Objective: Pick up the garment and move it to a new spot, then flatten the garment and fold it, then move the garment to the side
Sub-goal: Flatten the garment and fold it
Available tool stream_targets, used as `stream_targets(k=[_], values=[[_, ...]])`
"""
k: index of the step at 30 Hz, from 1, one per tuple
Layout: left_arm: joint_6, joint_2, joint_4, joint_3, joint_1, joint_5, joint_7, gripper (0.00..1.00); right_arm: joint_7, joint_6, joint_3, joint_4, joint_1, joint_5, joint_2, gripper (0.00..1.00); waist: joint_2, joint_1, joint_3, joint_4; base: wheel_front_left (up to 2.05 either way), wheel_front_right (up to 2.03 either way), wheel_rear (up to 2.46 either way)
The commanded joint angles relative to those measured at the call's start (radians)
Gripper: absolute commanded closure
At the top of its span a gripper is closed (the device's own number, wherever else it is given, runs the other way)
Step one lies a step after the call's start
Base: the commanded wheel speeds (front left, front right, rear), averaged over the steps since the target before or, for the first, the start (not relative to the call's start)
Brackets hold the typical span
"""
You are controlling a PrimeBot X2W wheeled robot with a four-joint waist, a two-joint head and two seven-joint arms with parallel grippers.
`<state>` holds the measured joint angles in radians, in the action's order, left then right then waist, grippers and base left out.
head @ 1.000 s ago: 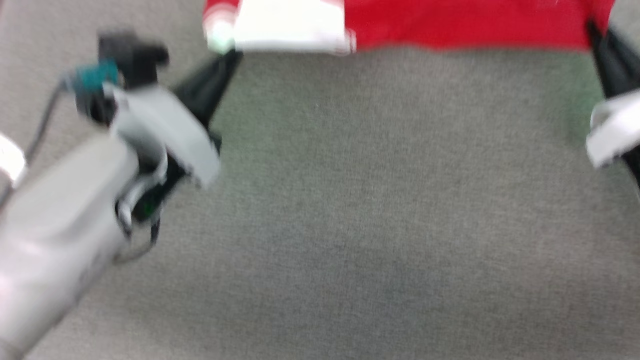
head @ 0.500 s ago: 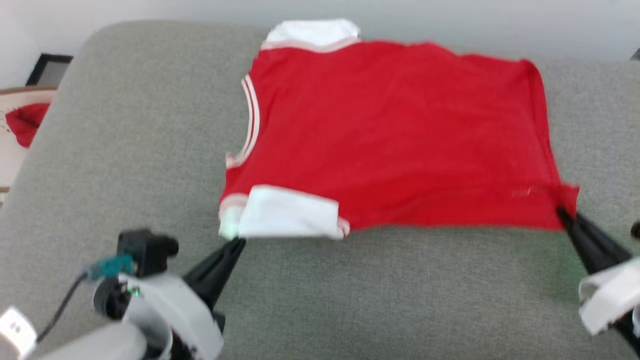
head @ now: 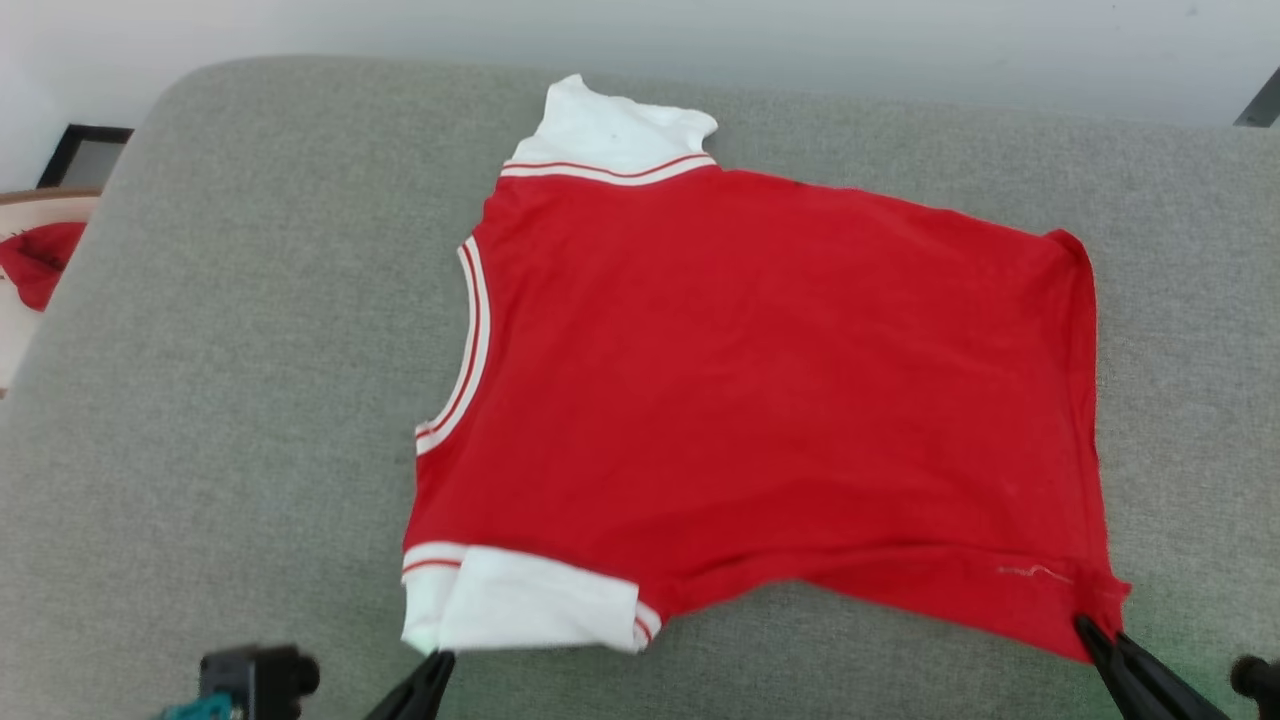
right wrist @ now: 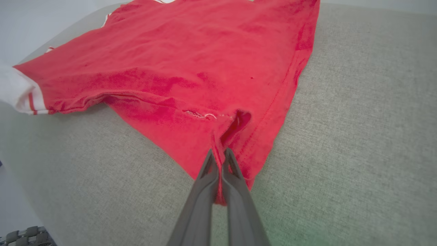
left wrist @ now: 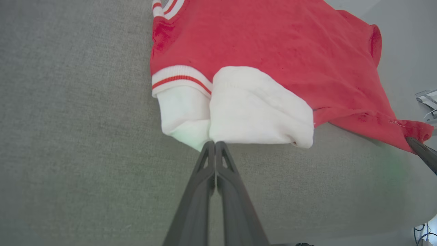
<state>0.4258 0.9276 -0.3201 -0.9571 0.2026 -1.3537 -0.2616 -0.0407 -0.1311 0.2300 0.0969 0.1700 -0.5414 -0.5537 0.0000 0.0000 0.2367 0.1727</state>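
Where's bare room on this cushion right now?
Widest bare patch: the grey cushion left of the jersey, from its striped trim to the cushion's rounded edge. A second strip runs along the near edge, between left tool and right tool. Right of the hem is narrow; centre is covered.

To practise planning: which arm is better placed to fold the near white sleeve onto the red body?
Left. The left gripper pinches that sleeve's edge; the right gripper holds the jersey's hem corner.
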Motion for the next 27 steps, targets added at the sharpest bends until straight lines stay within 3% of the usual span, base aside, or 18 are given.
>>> stream_targets(k=[1,9,19,23,27], values=[[0.02,-0.008,-0.017,0.041,-0.062,0.009,-0.003,1.0,-0.004,0.001,-0.023,0.024,0.041,0.009,0.011,1.0,0.0,0.0,0.011,-0.003,0.0,0.0,0.0],[0.063,0.022,-0.118,0.14,-0.181,0.05,-0.003,1.0,0.001,0.001,-0.086,0.087,0.086,0.016,0.03,1.0,0.0,0.0,0.035,-0.018,0.0,0.0,0.0],[0.109,0.176,-0.197,0.195,-0.046,0.145,0.077,1.0,0.053,0.001,-0.08,0.14,-0.03,-0.008,0.01,1.0,0.0,0.0,0.057,-0.032,0.0,0.0,0.0],[0.075,0.21,-0.181,0.211,0.077,0.204,0.148,1.0,0.09,0.001,-0.068,0.147,-0.106,-0.012,0.004,1.0,0.0,0.0,0.076,-0.04,0.0,0.0,0.0],[0.006,0.191,-0.116,0.195,0.197,0.255,0.232,1.0,0.131,0.001,-0.055,0.128,-0.183,-0.005,-0.001,1.0,0.0,0.0,0.101,-0.052,0.0,0.0,0.0]])
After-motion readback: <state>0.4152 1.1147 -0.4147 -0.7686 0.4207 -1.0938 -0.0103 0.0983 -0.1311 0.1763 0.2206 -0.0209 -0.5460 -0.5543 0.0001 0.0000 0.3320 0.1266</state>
